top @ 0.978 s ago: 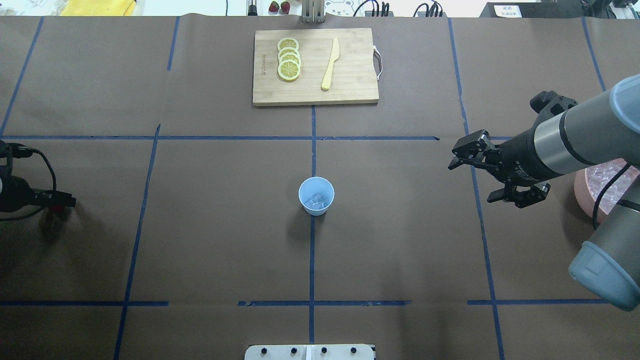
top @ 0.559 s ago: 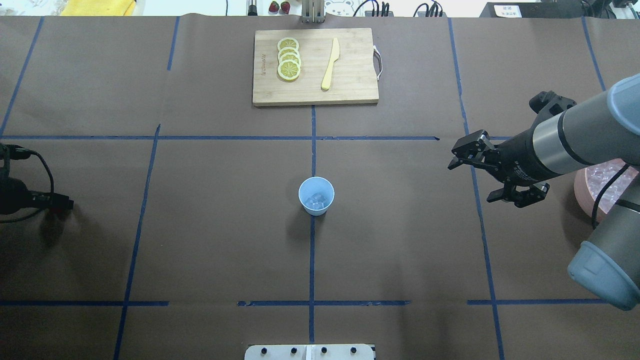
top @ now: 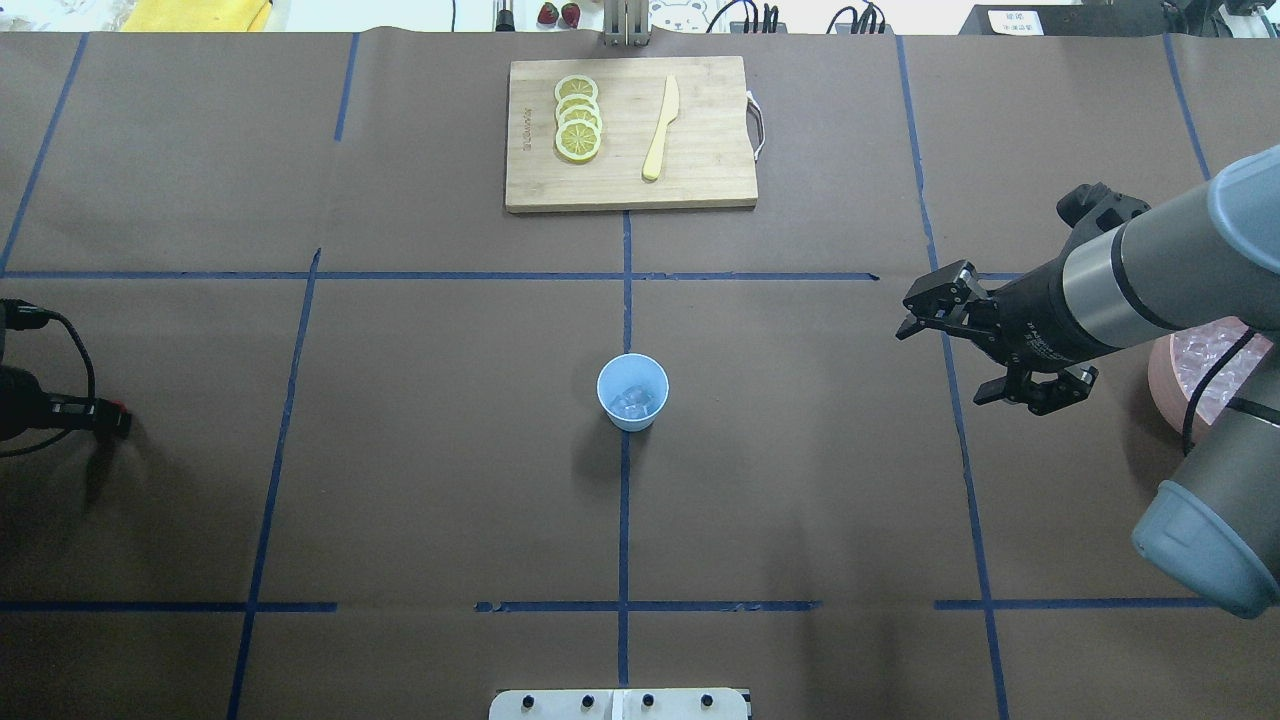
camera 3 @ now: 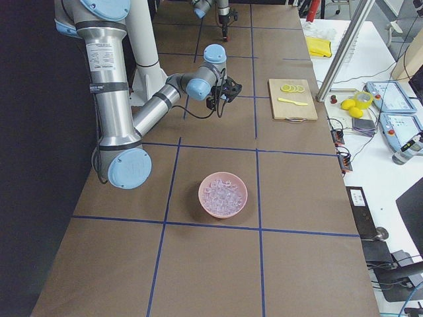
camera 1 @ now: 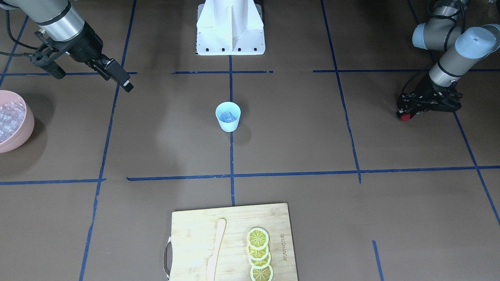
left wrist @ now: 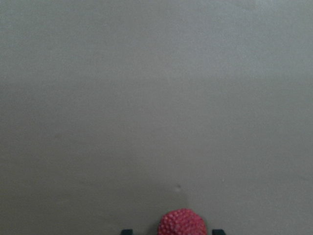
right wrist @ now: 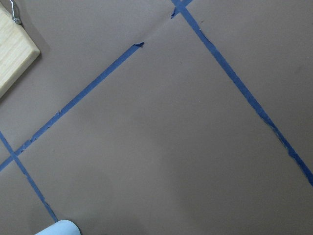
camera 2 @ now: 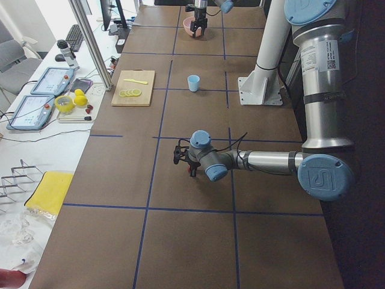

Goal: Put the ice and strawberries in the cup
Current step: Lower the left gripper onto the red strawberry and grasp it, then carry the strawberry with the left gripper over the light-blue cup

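The left end effector (camera 1: pixel 404 114) sits low on the counter (top: pixel 420 480) near its left end, with the strawberry (left wrist: pixel 183 223) between its fingertips. From its own camera a small gap shows beside the berry on one side, and I cannot tell whether the fingers are pressing on it. The light blue cup (top: pixel 632 392) stands upright at the middle of the counter, on a blue tape line, well apart from both arms, with ice (top: pixel 634 403) in its bottom. The right end effector (top: pixel 938 366) hangs above the counter toward the right end, its fingers spread wide. Beside that arm, at the right edge, a pink bowl (camera 3: pixel 223 215) holds a heap of cubes (camera 3: pixel 222 191). At the far edge a wooden board (top: pixel 700 150) carries four overlapping lemon slices (top: pixel 578 118) and a yellow knife (top: pixel 661 128).
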Robot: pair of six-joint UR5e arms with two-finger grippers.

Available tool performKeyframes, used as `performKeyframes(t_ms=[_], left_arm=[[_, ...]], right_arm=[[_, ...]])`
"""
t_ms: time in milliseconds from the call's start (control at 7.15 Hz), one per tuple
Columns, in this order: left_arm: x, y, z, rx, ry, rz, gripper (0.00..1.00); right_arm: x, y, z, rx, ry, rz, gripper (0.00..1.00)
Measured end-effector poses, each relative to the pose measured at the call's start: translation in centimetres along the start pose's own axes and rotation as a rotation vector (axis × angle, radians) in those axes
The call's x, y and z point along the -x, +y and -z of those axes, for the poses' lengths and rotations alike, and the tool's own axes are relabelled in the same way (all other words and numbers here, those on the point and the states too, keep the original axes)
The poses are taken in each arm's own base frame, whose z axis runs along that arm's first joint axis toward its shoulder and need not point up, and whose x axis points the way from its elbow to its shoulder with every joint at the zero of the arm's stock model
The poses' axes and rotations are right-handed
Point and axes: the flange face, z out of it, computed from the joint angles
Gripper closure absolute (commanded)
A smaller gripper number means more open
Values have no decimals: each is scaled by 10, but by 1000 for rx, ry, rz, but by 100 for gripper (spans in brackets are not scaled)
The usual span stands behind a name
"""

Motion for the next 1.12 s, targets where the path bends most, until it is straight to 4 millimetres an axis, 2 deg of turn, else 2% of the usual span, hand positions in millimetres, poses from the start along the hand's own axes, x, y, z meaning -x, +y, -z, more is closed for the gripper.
performKeyframes(t_ms=[140, 419, 559, 839, 978, 1118], left_arm=[[-1, 0, 2, -8, 10, -6, 100], [-5, -1, 7, -25, 27, -13, 100], [-17, -3, 17, -41, 52, -2, 100], [-68, -11, 54, -83, 146, 85, 100], [-101, -18, 66, -92, 201, 128, 100], [-149, -31, 71, -86, 263, 160, 100]], right_arm=[[0, 0, 0, 0, 0, 0, 0], [-1, 0, 0, 0, 1, -1, 0], [-1, 0, 0, -1, 1, -1, 0], [-3, -2, 3, -3, 0, -5, 0], [-6, -5, 4, -6, 3, -10, 0], [-10, -9, 5, -10, 7, -11, 0]])
